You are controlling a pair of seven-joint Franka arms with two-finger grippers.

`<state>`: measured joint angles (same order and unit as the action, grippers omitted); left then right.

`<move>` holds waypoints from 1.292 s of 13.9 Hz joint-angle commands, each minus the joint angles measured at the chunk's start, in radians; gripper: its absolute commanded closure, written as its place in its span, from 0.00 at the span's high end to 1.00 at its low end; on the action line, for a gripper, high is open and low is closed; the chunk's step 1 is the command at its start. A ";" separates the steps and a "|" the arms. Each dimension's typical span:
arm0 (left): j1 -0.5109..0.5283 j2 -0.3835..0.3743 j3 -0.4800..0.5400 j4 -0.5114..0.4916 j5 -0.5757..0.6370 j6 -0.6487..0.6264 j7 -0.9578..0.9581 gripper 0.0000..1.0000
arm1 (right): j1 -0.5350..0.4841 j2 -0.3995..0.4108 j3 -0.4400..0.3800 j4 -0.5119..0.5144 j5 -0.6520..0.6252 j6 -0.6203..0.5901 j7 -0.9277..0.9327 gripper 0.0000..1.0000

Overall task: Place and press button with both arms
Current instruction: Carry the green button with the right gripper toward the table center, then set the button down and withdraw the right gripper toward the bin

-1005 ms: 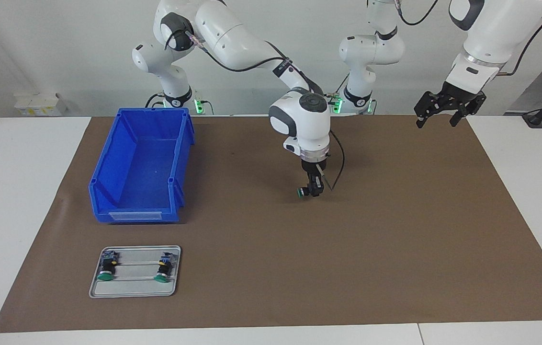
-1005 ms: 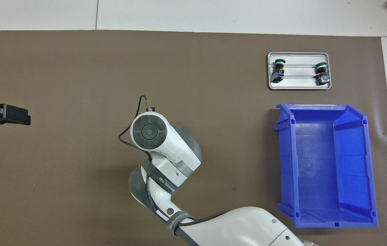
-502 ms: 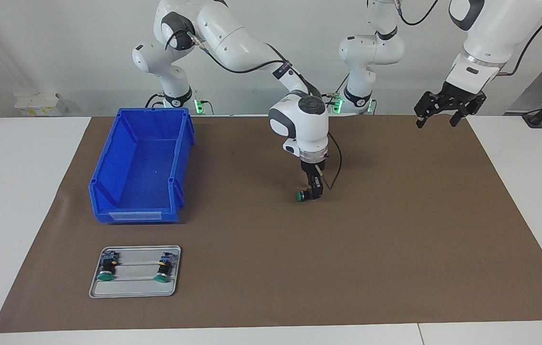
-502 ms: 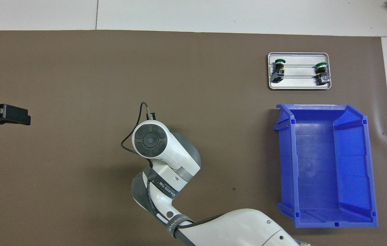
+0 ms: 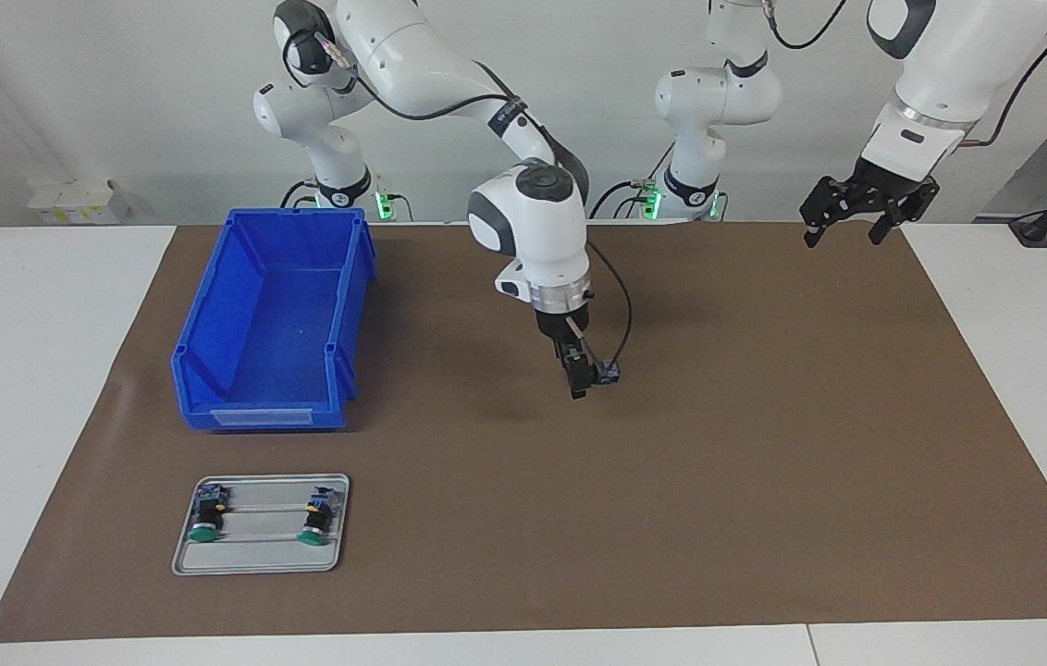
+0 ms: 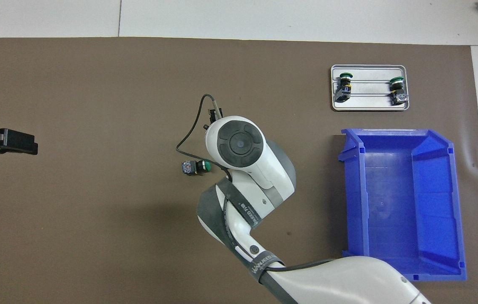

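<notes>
The button [image 6: 194, 167] lies on its side on the brown mat [image 6: 95, 232] near the table's middle, green cap toward the right arm's end. In the facing view only the blue rear block of the button [image 5: 609, 373] shows beside my right gripper [image 5: 578, 387]. That gripper hangs just above the mat, open and holding nothing; in the overhead view its wrist hides it. My left gripper [image 5: 859, 225] waits open in the air over the mat's corner at the left arm's end, and the left gripper [image 6: 11, 142] also shows at the overhead view's edge.
A blue bin [image 5: 209, 314] stands at the right arm's end; the overhead view shows the bin [image 6: 351, 202] with nothing in it. Farther from the robots, a grey tray [image 5: 260, 555] carries two look-alike buttons [image 5: 206, 516] [image 5: 315, 518].
My right gripper has let go of the button, risen a little and shifted toward the bin's end. The button now lies free on the mat. The left arm has not moved.
</notes>
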<state>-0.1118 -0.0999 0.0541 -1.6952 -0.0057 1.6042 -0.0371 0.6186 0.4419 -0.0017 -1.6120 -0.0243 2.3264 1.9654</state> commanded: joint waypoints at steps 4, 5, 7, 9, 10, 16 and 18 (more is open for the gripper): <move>0.003 -0.023 0.000 -0.018 0.004 -0.007 0.002 1.00 | -0.138 -0.241 0.006 -0.247 -0.005 -0.050 -0.372 1.00; 0.003 -0.023 0.000 -0.018 0.004 -0.007 0.002 1.00 | -0.172 -0.258 0.006 -0.247 -0.005 -0.088 -0.451 1.00; -0.011 -0.021 -0.003 -0.015 0.004 0.005 0.005 1.00 | -0.256 -0.299 0.008 -0.250 -0.002 -0.154 -0.633 1.00; -0.020 -0.023 -0.013 -0.018 0.004 -0.007 -0.003 1.00 | -0.334 -0.345 0.008 -0.252 0.009 -0.197 -0.800 1.00; -0.029 -0.023 -0.014 -0.017 0.004 -0.007 -0.004 1.00 | -0.362 -0.365 0.008 -0.252 0.009 -0.225 -0.888 1.00; -0.127 -0.056 -0.026 -0.134 -0.035 0.211 0.210 1.00 | -0.519 -0.456 0.000 -0.223 0.009 -0.340 -1.359 1.00; -0.156 -0.061 -0.026 -0.179 -0.124 0.313 0.328 1.00 | -0.551 -0.462 -0.003 -0.171 0.009 -0.419 -1.468 1.00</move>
<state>-0.2360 -0.1114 0.0159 -1.7837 -0.0720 1.8208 0.1840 0.0975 -0.0004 -0.0097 -1.8142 -0.0223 1.9708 0.5973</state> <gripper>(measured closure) 0.000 0.000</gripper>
